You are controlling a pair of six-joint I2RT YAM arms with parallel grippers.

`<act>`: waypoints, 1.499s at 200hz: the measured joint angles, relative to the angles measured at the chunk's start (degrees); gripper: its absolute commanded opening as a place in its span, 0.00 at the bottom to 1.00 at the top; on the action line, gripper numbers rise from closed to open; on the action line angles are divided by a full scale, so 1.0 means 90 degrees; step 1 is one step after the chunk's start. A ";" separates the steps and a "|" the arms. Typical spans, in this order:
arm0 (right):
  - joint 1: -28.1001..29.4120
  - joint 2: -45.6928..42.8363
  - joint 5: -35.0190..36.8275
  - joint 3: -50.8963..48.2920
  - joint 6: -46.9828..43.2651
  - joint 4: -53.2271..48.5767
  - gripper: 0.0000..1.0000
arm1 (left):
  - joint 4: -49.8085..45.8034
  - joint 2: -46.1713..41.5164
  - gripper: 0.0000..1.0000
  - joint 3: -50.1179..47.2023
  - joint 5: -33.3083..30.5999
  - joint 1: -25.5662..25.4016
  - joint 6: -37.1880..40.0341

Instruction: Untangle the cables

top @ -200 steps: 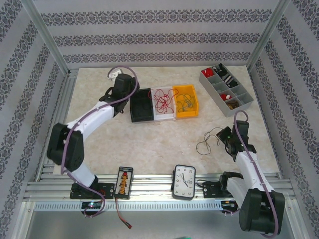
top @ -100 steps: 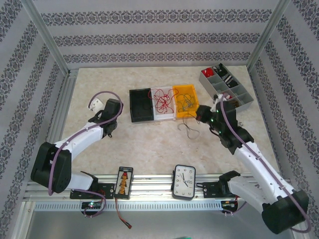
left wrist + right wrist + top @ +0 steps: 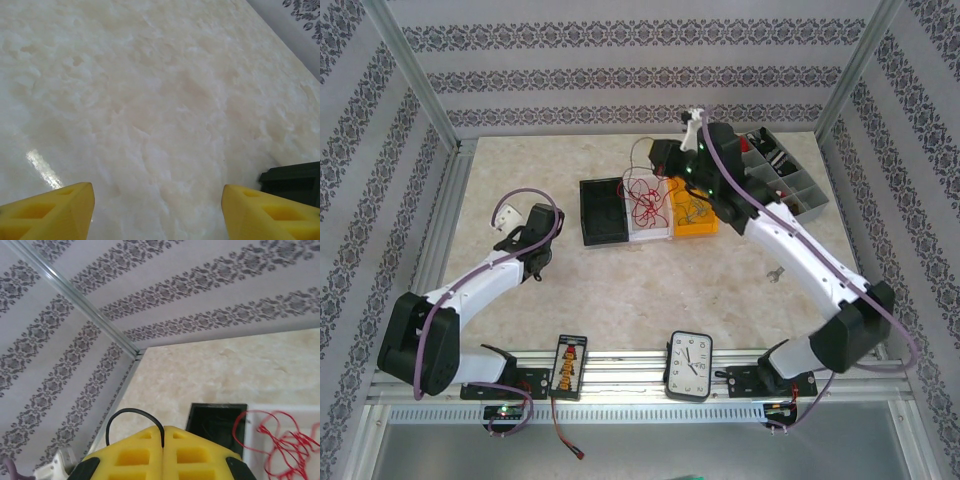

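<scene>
Fingers (image 3: 135,452) on the right gripper (image 3: 163,432) are pressed tight together, with one thin dark cable (image 3: 127,411) pinched in the seam between them. That cable comes up out of the seam, arcs over to the left and curls back down, so it's basically a little hoop standing on the fingertips. From the top camera the right gripper (image 3: 658,158) hangs above the row of bins near the middle of the bench's far edge, pointing toward the far left corner, and the dark cable (image 3: 634,152) hangs off it as a loose loop toward the bins.

The red cable (image 3: 642,200) sits in the white bin (image 3: 651,233) as a loopy bunch, stretched roughly along the bin's length, far edge to near edge. In the right wrist view its loops (image 3: 272,440) rise above the bin rim. A dark green bunch (image 3: 693,208) lies in the orange bin (image 3: 701,181) just to the right, too fine to call a direction. The black bin (image 3: 603,212) is on the left end of the row.

Left gripper (image 3: 535,265) is low over the left part of the bench, well away from the cables. Its fingers (image 3: 55,210) are spread wide with nothing between them, just bare bench (image 3: 160,90), and a corner of the black bin (image 3: 292,181) peeks in on the right.

A grey organiser tray (image 3: 798,180) sits at the far right corner.
</scene>
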 measured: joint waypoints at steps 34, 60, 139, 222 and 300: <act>0.0029 0.0962 -0.0151 0.1178 0.0000 0.0015 0.01 | -0.0002 -0.0153 0.68 -0.0236 0.0041 0.0000 -0.0073; 0.0039 0.1547 -0.0182 0.1617 0.0000 0.0012 0.01 | -0.0002 -0.0223 0.68 -0.0277 0.0066 0.0000 -0.0104; 0.0321 0.2737 -0.0321 0.1746 0.0000 -0.0197 0.01 | 0.0002 -0.0272 0.68 -0.0313 0.0070 0.0002 -0.0104; 0.0437 0.3434 -0.0398 0.2157 0.0005 -0.0406 0.03 | 0.0024 -0.0214 0.68 -0.0316 0.0121 0.0002 -0.0102; 0.0413 0.4639 0.0007 0.2844 -0.0046 -0.1311 0.03 | 0.0032 -0.0032 0.68 -0.0313 0.0143 0.0073 -0.0010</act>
